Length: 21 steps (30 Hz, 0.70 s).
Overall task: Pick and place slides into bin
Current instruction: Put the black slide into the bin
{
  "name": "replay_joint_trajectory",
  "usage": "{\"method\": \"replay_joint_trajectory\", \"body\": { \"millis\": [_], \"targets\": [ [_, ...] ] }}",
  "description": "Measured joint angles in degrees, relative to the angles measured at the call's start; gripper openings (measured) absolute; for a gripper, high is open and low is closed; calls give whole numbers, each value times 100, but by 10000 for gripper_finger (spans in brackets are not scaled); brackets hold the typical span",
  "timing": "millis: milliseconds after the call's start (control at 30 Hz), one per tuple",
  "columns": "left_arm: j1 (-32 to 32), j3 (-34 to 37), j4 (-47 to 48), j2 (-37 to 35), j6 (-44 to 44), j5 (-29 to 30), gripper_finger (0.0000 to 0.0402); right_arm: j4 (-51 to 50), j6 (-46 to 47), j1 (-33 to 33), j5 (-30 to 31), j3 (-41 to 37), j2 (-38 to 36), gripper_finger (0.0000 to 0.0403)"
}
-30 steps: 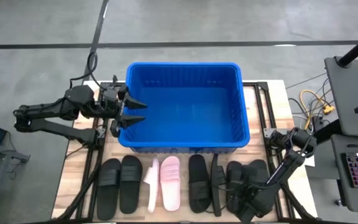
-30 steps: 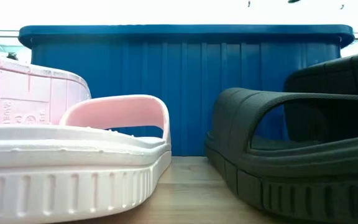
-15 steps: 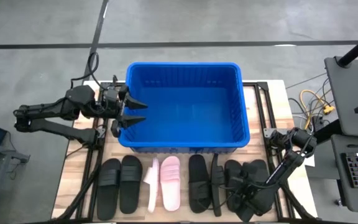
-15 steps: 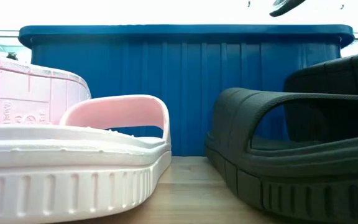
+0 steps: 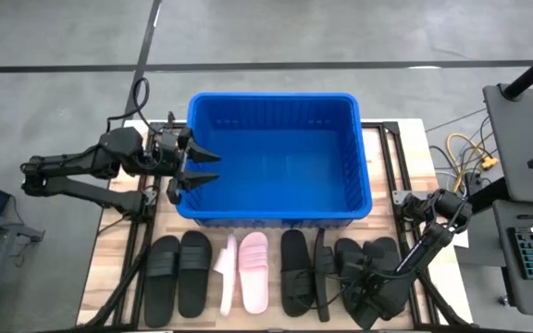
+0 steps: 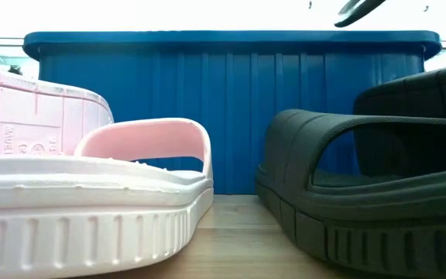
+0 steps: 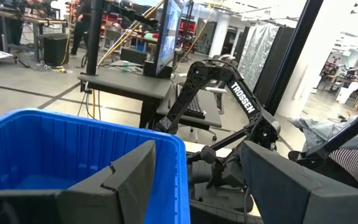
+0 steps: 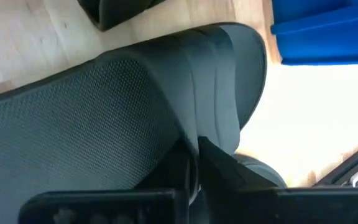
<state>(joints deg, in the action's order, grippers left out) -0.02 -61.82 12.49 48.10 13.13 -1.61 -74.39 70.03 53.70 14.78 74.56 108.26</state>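
Reading "TROSSEN" on its arm, right hand (image 8: 191, 168) pinches a black slide (image 8: 135, 106); left hand (image 5: 192, 168) spread.

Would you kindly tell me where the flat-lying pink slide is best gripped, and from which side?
Probably its wide strap, from straight above: the pink slide lies sole-down and the strap arches clear of the footbed, leaving room for one pincer finger under it.
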Motion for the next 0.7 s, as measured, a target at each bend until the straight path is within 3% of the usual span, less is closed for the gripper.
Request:
{"method": "replay_joint_trajectory", "body": {
  "millis": [700],
  "targets": [
    [-1, 0, -153, -26, 0, 15, 222, -178, -73, -10, -693, 372, -945, 13]
  ]
}}
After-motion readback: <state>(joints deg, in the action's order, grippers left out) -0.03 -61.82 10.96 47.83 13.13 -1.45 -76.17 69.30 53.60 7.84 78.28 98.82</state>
